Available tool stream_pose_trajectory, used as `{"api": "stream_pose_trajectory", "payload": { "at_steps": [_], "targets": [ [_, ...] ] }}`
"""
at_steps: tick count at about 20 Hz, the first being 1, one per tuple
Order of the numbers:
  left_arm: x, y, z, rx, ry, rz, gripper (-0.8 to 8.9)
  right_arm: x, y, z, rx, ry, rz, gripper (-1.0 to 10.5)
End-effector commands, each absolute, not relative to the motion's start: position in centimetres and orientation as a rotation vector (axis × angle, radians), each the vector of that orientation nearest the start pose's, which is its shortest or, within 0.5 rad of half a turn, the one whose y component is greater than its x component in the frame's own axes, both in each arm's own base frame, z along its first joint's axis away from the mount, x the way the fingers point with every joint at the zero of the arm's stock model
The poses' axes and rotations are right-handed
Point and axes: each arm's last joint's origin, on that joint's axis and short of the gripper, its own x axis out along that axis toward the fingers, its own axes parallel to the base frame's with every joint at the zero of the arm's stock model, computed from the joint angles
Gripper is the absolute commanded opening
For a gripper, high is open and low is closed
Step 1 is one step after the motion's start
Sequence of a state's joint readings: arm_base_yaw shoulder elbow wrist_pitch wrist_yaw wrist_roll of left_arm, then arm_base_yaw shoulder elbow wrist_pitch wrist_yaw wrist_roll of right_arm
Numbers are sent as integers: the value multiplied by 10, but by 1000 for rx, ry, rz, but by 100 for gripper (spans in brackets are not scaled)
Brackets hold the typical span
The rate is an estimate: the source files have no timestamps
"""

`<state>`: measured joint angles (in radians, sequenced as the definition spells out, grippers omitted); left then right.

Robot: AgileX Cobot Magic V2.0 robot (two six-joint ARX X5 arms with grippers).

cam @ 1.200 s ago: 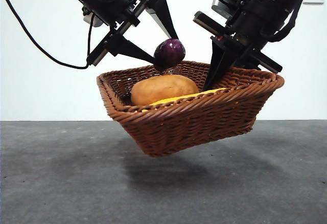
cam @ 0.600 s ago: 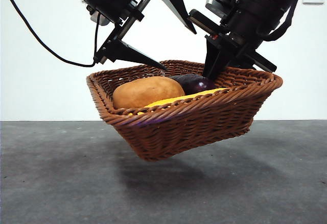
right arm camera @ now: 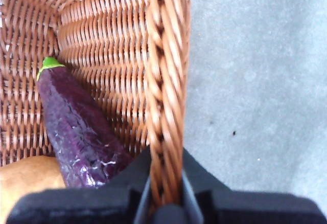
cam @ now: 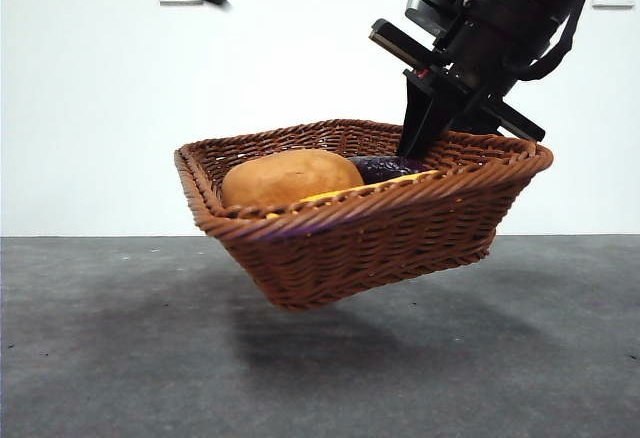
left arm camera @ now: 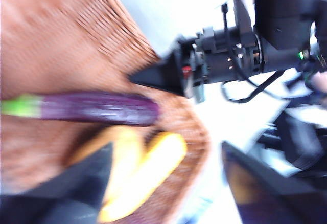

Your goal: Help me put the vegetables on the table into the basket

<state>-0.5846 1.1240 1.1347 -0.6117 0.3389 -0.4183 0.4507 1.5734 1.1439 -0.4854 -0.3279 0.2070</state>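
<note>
Basket (cam: 380,220) hangs tilted clear of the worktop (cam: 320,358), shadow under it, held up by the right gripper (right arm camera: 166,196). Its jaws are clamped on the braided rim, one inside the wall, one outside, per the right wrist view; in front view that arm comes down from top right onto the rim's far right side.

Inside the basket:
- potato (cam: 292,177), orange-brown, toward the left
- eggplant (right arm camera: 76,132), dark purple w/ green cap, lying along the inner wall just beside the right jaws, touching the potato at its rounded end
- corn (left arm camera: 148,170), yellow, low in the basket; front view shows only a thin yellow strip behind the near rim

Vs 0.5 s ago: left gripper (left arm camera: 163,183) has pulled up and away from the basket. It was right over the rim w/ jaws spread; now only a blurred black tip at top left in front view. Left wrist view, blurry, shows its jaws apart and empty, looking down on the eggplant and corn. Vs 1.0 s ago: eggplant was pinched in those jaws above the basket; it's now lying inside. Basket approx. same height and tilt, right grip unchanged.
</note>
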Motion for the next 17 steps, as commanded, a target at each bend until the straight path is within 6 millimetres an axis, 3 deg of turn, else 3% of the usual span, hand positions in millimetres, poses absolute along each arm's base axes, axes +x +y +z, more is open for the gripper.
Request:
{"api": "stream_pose_trajectory", "payload": {
  "at_steps": [1, 5, 8, 12, 17],
  "targets": [
    [163, -112, 362, -122, 674, -662, -7, 295, 144, 242, 177, 1015, 592, -12],
    [120, -73, 374, 110, 575, -443, -7, 305, 112, 241, 257, 1042, 512, -12],
    [101, -59, 374, 188, 579, -386, -7, 311, 79, 238, 295, 1071, 416, -12],
    [96, -56, 375, 198, 566, -391, -7, 314, 41, 236, 304, 1085, 332, -12],
    [101, -59, 373, 206, 589, -391, -7, 316, 8, 234, 286, 1069, 267, -12]
  ]
}}
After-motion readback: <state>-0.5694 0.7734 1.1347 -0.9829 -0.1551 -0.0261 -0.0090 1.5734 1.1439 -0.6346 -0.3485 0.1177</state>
